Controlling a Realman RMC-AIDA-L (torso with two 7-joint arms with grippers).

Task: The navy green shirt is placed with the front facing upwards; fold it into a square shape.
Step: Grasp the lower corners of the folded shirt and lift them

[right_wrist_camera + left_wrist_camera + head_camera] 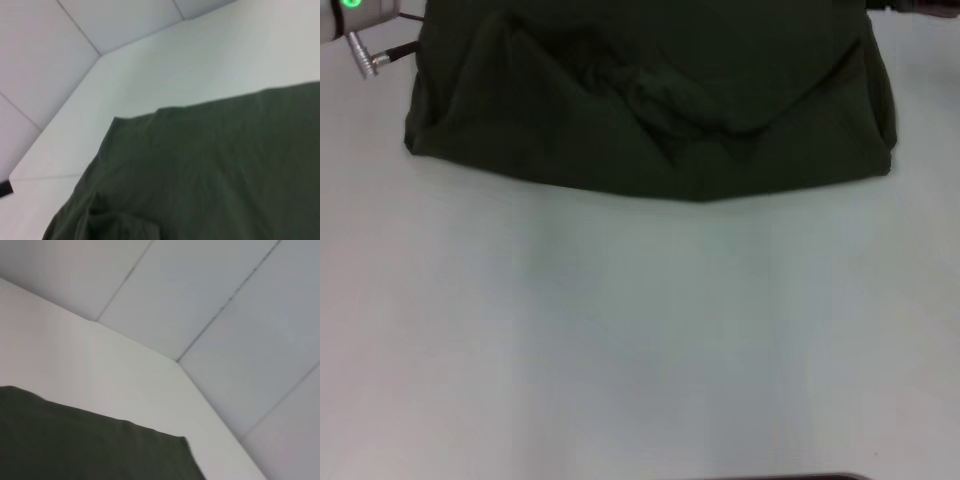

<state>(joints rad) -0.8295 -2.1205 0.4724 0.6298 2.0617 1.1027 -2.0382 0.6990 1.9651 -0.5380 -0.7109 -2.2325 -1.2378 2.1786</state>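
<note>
The navy green shirt (650, 100) lies bunched and partly folded at the far side of the white table (640, 340), its plain dark green cloth wrinkled, with a fold line along its near edge. No lettering shows. Part of my left arm (365, 30) shows at the top left corner beside the shirt, its gripper out of sight. A sliver of my right arm (920, 6) shows at the top right corner. The left wrist view shows a shirt (90, 445) corner on the table; the right wrist view shows the shirt (210, 175) spread wide below it.
The table's edge and corner (177, 362) meet pale panelled walls (225, 300) beyond it. In the right wrist view the table corner (100, 57) also shows. A dark strip (790, 477) lies at the near edge of the table.
</note>
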